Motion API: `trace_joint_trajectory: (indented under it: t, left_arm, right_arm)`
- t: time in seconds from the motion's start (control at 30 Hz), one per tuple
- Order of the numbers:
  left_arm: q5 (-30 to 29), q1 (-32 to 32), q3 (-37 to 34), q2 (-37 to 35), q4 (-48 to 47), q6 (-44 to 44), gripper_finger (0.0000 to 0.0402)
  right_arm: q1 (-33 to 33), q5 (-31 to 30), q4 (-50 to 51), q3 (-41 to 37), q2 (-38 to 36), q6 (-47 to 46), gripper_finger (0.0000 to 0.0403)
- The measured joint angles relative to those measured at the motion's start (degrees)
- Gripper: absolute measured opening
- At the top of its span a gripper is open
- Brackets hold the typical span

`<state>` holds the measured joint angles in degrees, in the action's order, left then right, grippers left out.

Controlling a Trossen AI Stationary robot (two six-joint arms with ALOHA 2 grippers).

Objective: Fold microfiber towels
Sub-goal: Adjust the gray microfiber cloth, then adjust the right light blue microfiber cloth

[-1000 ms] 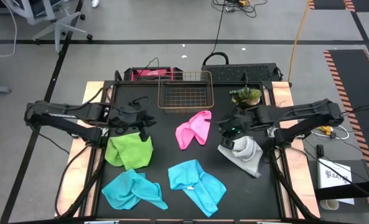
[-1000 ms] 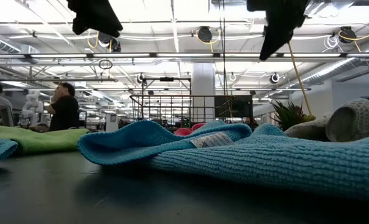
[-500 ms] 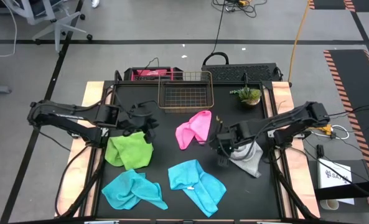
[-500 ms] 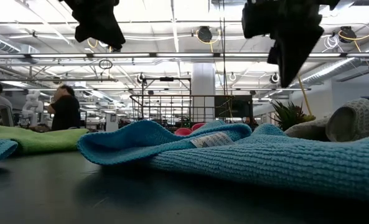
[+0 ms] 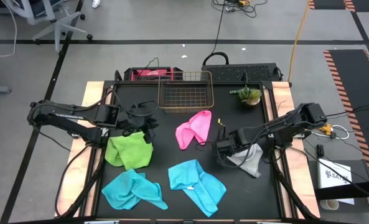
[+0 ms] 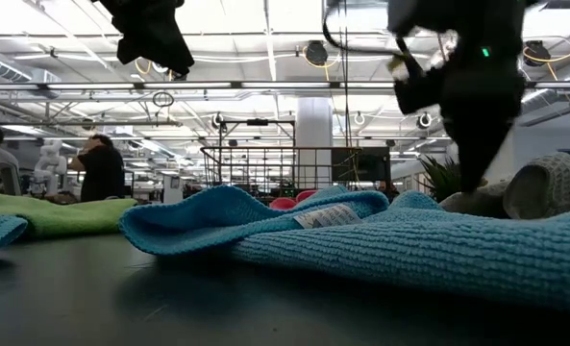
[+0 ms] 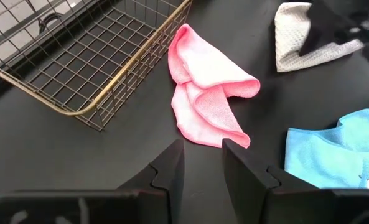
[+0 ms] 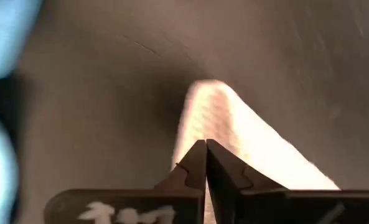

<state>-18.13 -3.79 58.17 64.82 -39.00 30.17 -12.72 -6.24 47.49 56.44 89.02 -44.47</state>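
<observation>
The right end effector [image 5: 224,151] is down at the surface [image 5: 165,146] with its fingers pinched together on the near corner of the light grey towel [image 5: 249,159]; its wrist view shows the two dark tips meeting over the pale cloth [image 8: 246,140]. A second ago it hung higher and half open above that towel, and it has since dropped and closed, so the grab on the grey towel looks made and a lift or spread is likely the coming step. None of the towels is folded yet.

Just beyond this end effector, toward the basket [image 5: 185,94], lies the pink towel [image 5: 194,129], bunched. On its near side is one turquoise towel [image 5: 196,183], crumpled, with a small white label [image 6: 324,216] whose print is too small to read. The second turquoise towel [image 5: 132,190] lies farther off, toward the left arm.

The left end effector [image 5: 148,126] hovers at the edge of the lime green towel [image 5: 130,151], fingers parted and holding nothing, unchanged over the last second.

Large lettering shows on the white box at the right edge.
</observation>
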Motion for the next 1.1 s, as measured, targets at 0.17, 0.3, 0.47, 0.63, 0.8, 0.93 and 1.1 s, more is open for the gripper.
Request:
trace_joint_trajectory:
  t: [0.17, 0.3, 0.47, 0.63, 0.8, 0.93, 1.1]
  left_arm:
    - [0.0, 0.0, 0.0, 0.0, 0.0, 0.1, 0.0108]
    - [0.0, 0.0, 0.0, 0.0, 0.0, 0.2, 0.0108]
    - [0.0, 0.0, 0.0, 0.0, 0.1, 0.6, 0.0108]
    - [0.0, 0.0, 0.0, 0.0, 0.2, 1.6, 0.0108]
    - [0.0, 0.0, 0.0, 0.0, 0.2, 1.7, 0.0108]
    - [0.0, 0.0, 0.0, 0.0, 0.2, 0.8, 0.0108]
    - [0.0, 0.0, 0.0, 0.0, 0.2, 0.3, 0.0108]
  right_arm:
    - [0.4, 2.5, 1.0, -6.9, 0.0, -4.5, 0.0000]
    - [-0.7, 11.7, 8.8, -8.7, -0.3, -6.5, 0.0000]
    - [-2.0, 12.5, 11.6, -5.7, -3.4, -4.4, 0.0000]
    - [-2.0, 12.2, -6.4, -3.6, -8.0, 0.1, 0.0000]
    - [-2.6, 12.4, -23.0, -3.5, -7.7, 3.0, 0.0000]
    - [-4.2, 15.4, -30.5, -3.6, -3.8, 3.1, 0.0000]
    - [-7.6, 18.1, -37.8, -3.4, 2.4, 0.0, 0.0000]
